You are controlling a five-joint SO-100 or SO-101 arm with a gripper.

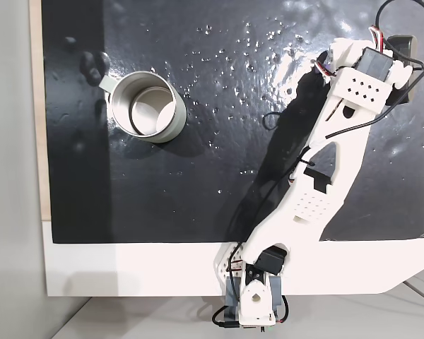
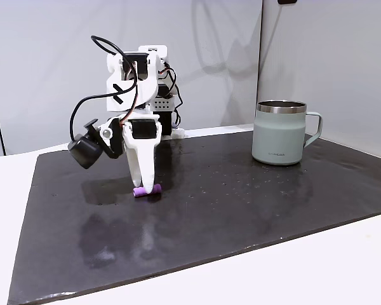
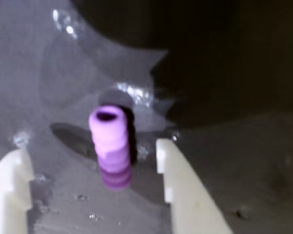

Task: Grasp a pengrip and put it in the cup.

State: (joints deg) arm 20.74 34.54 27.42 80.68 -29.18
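Note:
The purple ribbed pengrip [image 3: 111, 146] lies on the black mat between my two white fingers, with a gap on each side. My gripper [image 3: 90, 152] is open around it, fingertips down at the mat. In a fixed view from the side, the gripper [image 2: 146, 184] stands over the pengrip [image 2: 146, 191] at the mat's left part. The grey-green cup [image 2: 278, 136] stands upright far to the right there. Seen from above in a fixed view, the cup [image 1: 171, 126] sits at the upper left with nothing in it, and my arm [image 1: 318, 176] covers the pengrip.
The black mat [image 1: 198, 198] lies on a white table [image 2: 343, 267]. The arm's base [image 1: 254, 304] is at the table's lower edge seen from above. A wall stands close behind the mat.

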